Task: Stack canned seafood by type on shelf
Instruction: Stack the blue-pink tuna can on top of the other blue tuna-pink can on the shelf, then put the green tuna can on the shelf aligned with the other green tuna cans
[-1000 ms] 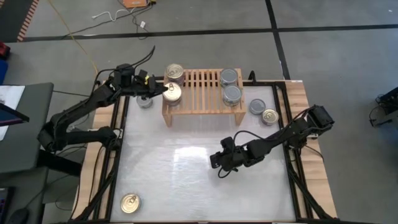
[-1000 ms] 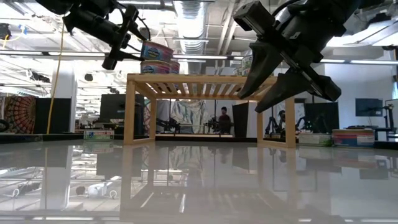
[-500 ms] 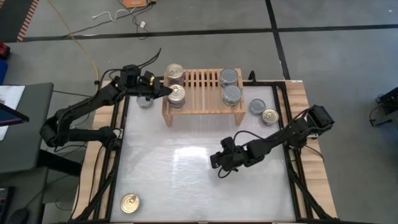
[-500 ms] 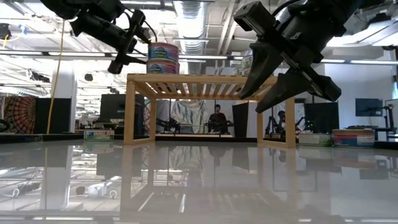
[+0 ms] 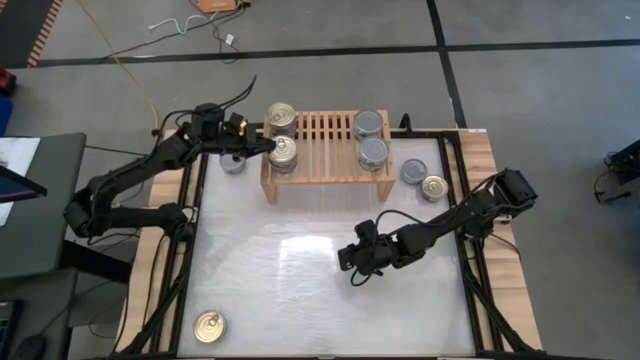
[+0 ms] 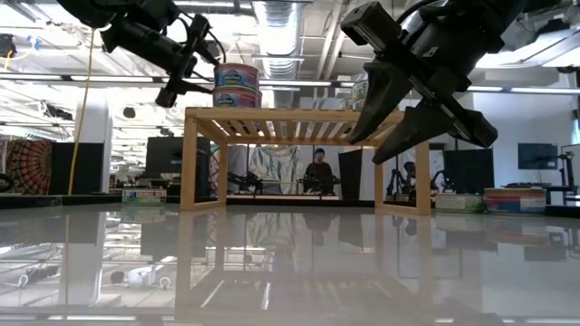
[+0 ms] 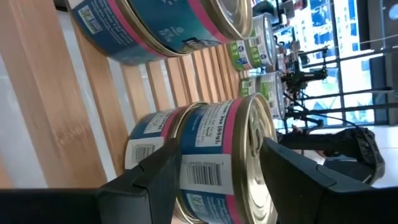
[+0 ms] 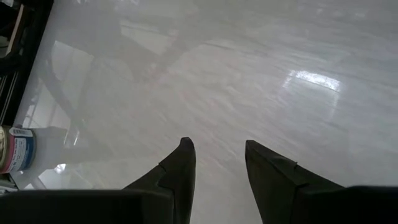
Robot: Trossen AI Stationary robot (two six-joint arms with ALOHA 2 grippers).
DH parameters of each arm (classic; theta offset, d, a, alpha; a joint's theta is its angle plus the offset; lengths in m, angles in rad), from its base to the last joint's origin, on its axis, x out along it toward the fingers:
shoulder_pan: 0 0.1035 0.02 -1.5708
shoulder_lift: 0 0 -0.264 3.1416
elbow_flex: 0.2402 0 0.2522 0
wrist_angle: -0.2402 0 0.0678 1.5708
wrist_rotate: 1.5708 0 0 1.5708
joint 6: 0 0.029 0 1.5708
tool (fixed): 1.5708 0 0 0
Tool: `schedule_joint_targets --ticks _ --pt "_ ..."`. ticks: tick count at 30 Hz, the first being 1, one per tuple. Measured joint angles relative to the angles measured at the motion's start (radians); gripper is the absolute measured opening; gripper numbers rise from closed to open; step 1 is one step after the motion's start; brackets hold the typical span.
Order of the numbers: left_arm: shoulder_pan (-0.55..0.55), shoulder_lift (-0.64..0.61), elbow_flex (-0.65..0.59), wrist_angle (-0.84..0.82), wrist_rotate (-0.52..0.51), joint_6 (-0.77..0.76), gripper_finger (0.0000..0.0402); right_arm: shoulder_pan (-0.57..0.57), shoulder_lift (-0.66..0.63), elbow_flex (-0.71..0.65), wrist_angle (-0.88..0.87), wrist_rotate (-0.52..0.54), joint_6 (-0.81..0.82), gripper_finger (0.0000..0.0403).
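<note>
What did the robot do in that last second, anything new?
The left claw settled a gold-topped round tin on another tin at the light-wood slatted shelf's left end; the claw is now backing off. The right claw and the other tins stayed put.

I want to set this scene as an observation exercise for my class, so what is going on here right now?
A two-armed robot is sorting tins onto a wooden shelf. The left gripper is backing off a gold-topped can on top of another at the shelf's left end, beside a second gold-topped stack. Two silver-topped cans sit on the right end. The right gripper hovers empty over the table. More cans wait on the table.
</note>
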Motion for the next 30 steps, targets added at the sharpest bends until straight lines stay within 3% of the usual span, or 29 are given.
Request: schedule_joint_targets --ticks 14,23,25,30 --pt "0.016 -0.077 -0.002 0.007 -0.003 -0.023 0.0208 0.001 0.000 0.000 -0.001 0.000 -0.007 0.0163" --pt "0.022 -0.151 -0.002 -0.020 -0.016 0.066 0.0208 0.016 0.000 0.000 -0.018 0.000 -0.018 0.0163" --pt "0.016 -0.180 -0.002 -0.072 -0.072 0.110 0.0208 0.016 0.000 0.000 -0.046 -0.001 -0.016 0.0163" --pt "-0.059 -0.260 -0.002 -0.267 -0.326 0.232 0.0208 0.013 0.000 0.000 -0.077 -0.001 -0.016 0.0163"
